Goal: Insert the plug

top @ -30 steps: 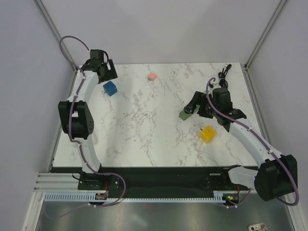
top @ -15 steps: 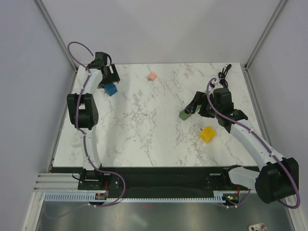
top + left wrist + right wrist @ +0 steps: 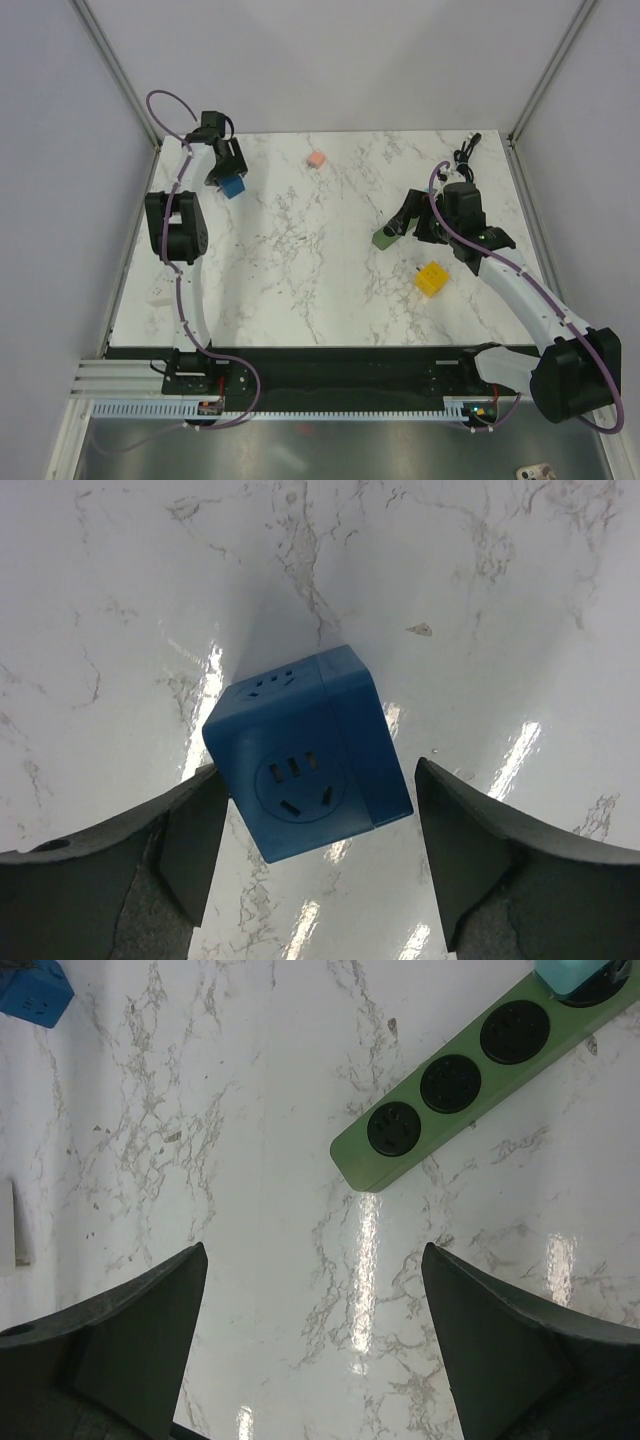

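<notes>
1. The tabletop (image 3: 520, 590) is white marble-look stone with grey veins, polished and glossy, throwing bright glints.
2. The blue socket cube (image 3: 310, 750) is smooth plastic with a soft sheen.
3. The green power strip (image 3: 482, 1058) is matt plastic; its round sockets are black.
4. The fingers (image 3: 185, 830) are dark grey, matt plastic, faintly grainy.

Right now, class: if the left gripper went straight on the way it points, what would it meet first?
The blue socket cube, lying between the left gripper's open fingers; how near is unclear.
</notes>
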Available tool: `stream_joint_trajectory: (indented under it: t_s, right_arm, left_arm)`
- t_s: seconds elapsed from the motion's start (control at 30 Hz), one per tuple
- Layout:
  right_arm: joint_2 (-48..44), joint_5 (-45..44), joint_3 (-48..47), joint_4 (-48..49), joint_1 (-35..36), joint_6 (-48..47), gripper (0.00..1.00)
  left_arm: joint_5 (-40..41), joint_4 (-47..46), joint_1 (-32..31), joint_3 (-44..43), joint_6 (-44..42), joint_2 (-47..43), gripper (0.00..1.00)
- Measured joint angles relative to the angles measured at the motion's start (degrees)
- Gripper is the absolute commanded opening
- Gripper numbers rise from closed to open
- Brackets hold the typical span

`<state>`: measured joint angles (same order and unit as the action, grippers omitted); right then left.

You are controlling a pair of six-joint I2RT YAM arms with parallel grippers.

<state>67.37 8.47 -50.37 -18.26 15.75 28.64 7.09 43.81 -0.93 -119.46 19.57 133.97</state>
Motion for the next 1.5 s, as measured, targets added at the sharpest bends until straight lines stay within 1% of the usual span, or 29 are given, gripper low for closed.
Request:
stream_joint_trajectory:
  t_s: [0.1, 0.13, 0.2, 0.23, 0.3, 0.33, 0.4, 0.43, 0.5, 0.53, 0.67, 0.87, 1.0, 1.13, 1.23, 1.5]
  right_arm:
    - [0.00, -0.20, -0.33, -0.22, 0.02, 0.00, 0.96]
    - [0.00, -0.35, -0.42, -0.22, 0.04, 0.00, 0.95]
    - [0.04, -0.66, -0.55, -0.24, 0.04, 0.00, 0.95]
    - [0.11, -0.85, -0.59, -0.22, 0.04, 0.00, 0.95]
    - [0.33, -1.07, -0.72, -0.31, 0.04, 0.02, 0.95]
    - [0.52, -1.14, -0.87, -0.42, 0.04, 0.02, 0.95]
    - [0.96, -1.27, -1.25, -0.66, 0.04, 0.02, 0.95]
    - [1.01, -1.29, -1.33, -0.72, 0.04, 0.02, 0.95]
    - [0.94, -1.29, -1.51, -0.96, 0.04, 0.07, 0.95]
    - [0.94, -1.27, -1.57, -1.01, 0.04, 0.09, 0.95]
    - [0.74, -0.59, -1.57, -1.14, 0.04, 1.09, 0.95]
    - [-2.19, 0.92, -0.61, -1.57, 0.04, 3.72, 0.95]
    - [-4.87, 2.27, 0.74, -1.92, 0.04, 5.03, 0.96]
    - [-5.88, 3.30, 1.38, -1.92, 0.04, 6.34, 0.95]
    - [-5.81, 4.48, 1.51, -2.01, 0.04, 7.54, 0.95]
    - [-7.58, 6.62, 3.78, -1.77, 0.04, 9.77, 0.96]
  left_arm:
    - [-0.63, -0.22, 0.00, -1.09, -0.61, 0.61, 0.70]
    - [-1.20, -0.17, 0.00, -1.14, -0.85, 0.61, 0.62]
    - [-2.10, -0.31, -0.07, -1.14, -1.33, 0.61, 0.53]
    - [-2.60, -0.44, -0.13, -1.14, -1.51, 0.61, 0.42]
    - [-3.58, -0.72, -0.33, -1.14, -2.08, 0.55, 0.35]
    - [-4.02, -0.72, -0.48, -1.14, -2.45, 0.55, 0.28]
    - [-4.46, -0.87, -0.96, -0.57, -3.04, 0.13, 0.21]
    - [-4.63, -0.85, -1.33, 0.15, -3.23, -0.24, 0.14]
    - [-4.85, -0.94, -2.27, 1.84, -3.65, -1.40, 0.05]
    - [-5.18, -0.85, -2.89, 3.21, -3.87, -2.32, 0.02]
    - [-6.86, -0.15, -6.58, 9.16, -4.28, -6.97, 0.02]
    - [-12.28, -0.24, -13.35, 17.62, -4.24, -16.87, 0.02]
    - [-17.97, -2.40, -17.05, 24.15, -3.13, -25.20, 0.02]
    - [-23.41, -5.77, -18.84, 30.77, -0.20, -31.52, 0.02]
    - [-25.40, -8.63, -20.24, 35.26, 1.66, -33.99, 0.02]
    - [-24.50, -9.97, -24.92, 43.17, 3.30, -36.37, 0.02]
